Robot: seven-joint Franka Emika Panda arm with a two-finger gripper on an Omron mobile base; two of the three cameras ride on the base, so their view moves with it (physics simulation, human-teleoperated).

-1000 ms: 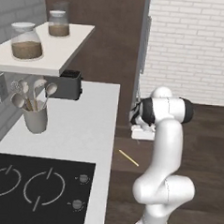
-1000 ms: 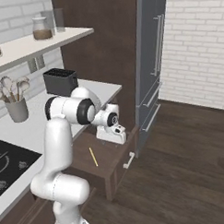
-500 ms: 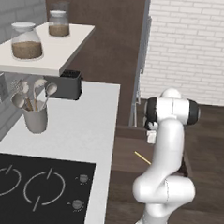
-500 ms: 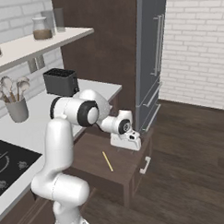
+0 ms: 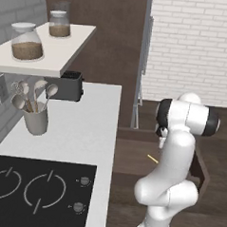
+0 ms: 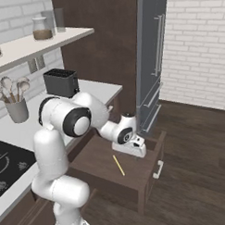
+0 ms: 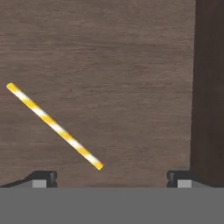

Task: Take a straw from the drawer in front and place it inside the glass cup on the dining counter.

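- The drawer stands pulled well out from the dark cabinet run, its flat front panel toward the room; that is why its wooden floor lies bare to the arm from above
- The straw lies flat on that floor, alone, slanted across the grain; in the hand view it runs as a yellow-and-white striped stick from upper left down toward the middle
- The gripper hangs low over the drawer, beside the straw, toward the far side, and apart from it; nothing is between the fingers
- In the hand view the two dark fingertips sit far apart at the bottom corners; the pincer is spread wide and empty, presumably so the thin stick can pass between the pads
- The straw's near end stops short of the gap's middle, left of centre; my read is the hand needs to shift that way and perhaps turn so the fingers close across the stick rather than along it
- From the left base view a short yellow piece of the straw peeks past the white arm
- Step in hand, as I judge it: lining up for the pick; the lift is not yet begun
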